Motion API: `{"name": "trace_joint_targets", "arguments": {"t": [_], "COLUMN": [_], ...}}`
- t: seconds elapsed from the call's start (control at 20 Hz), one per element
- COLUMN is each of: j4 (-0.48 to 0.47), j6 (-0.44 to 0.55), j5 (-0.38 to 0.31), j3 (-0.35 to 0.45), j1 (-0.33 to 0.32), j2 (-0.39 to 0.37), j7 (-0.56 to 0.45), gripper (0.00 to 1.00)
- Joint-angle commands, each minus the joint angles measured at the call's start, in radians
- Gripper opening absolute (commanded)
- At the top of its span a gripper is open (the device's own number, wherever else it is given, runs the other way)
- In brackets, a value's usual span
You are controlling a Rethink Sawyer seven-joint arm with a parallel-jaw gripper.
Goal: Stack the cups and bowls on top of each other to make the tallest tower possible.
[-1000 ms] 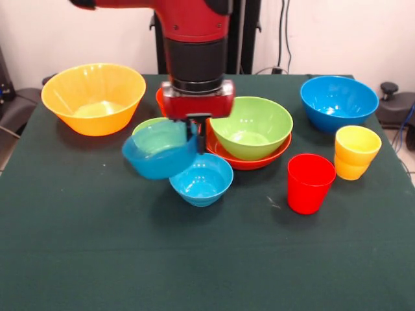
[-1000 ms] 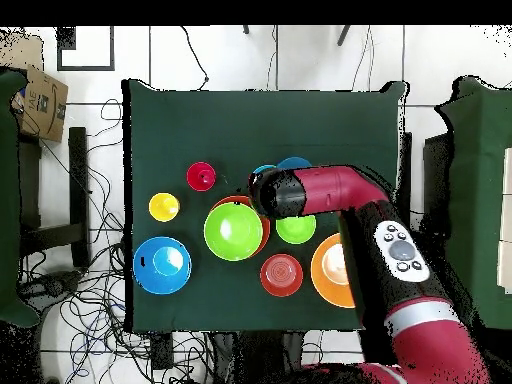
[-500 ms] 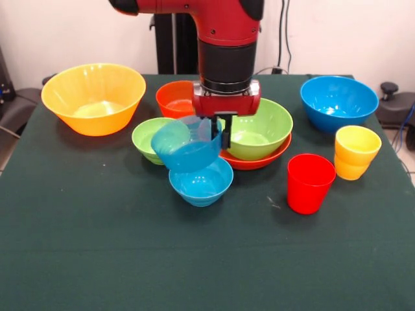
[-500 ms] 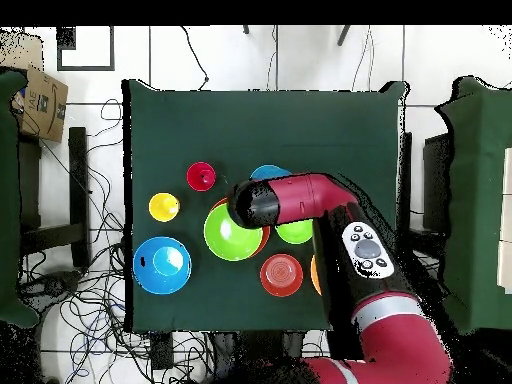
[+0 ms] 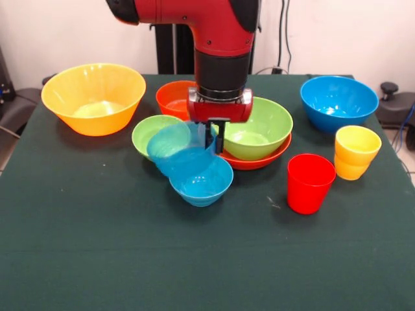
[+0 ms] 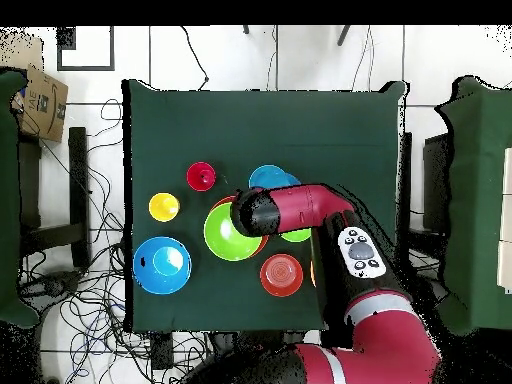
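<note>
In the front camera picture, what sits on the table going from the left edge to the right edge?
Big orange-yellow bowl → small green bowl → translucent blue bowl held tilted by the gripper → large green bowl nested in a red-orange dish → red cup → yellow cup.

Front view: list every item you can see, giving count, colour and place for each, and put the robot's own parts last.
Table: one, dark green cloth top, under everything.
Big bowls: three; orange-yellow at back left, blue at back right, green in the middle, nested in a red-orange shallow bowl.
Small bowls: four; red-orange behind the arm, green left of centre, blue on the table in front, translucent blue tilted in the gripper just above it.
Cups: two; red at front right, yellow right of it.
Arm: one, red and black, coming down from above.
Gripper: one, clamped on the translucent blue bowl's rim.
</note>
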Motion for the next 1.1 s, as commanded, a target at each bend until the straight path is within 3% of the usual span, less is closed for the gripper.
{"name": "trace_joint_targets", "arguments": {"t": [0.05,0.6,1.1], "j4": [-0.017,-0.032,-0.013], "j6": [-0.078,-0.121,-0.067], "j5": [0.012,0.073,0.143], "j3": [-0.035,-0.067,-0.081], "j1": [0.027,0.082,0.097], "j2": [0.101,0.14,0.089], "j7": [0.147,0.183,0.147], "gripper": [0.0,0.0,0.0]}}
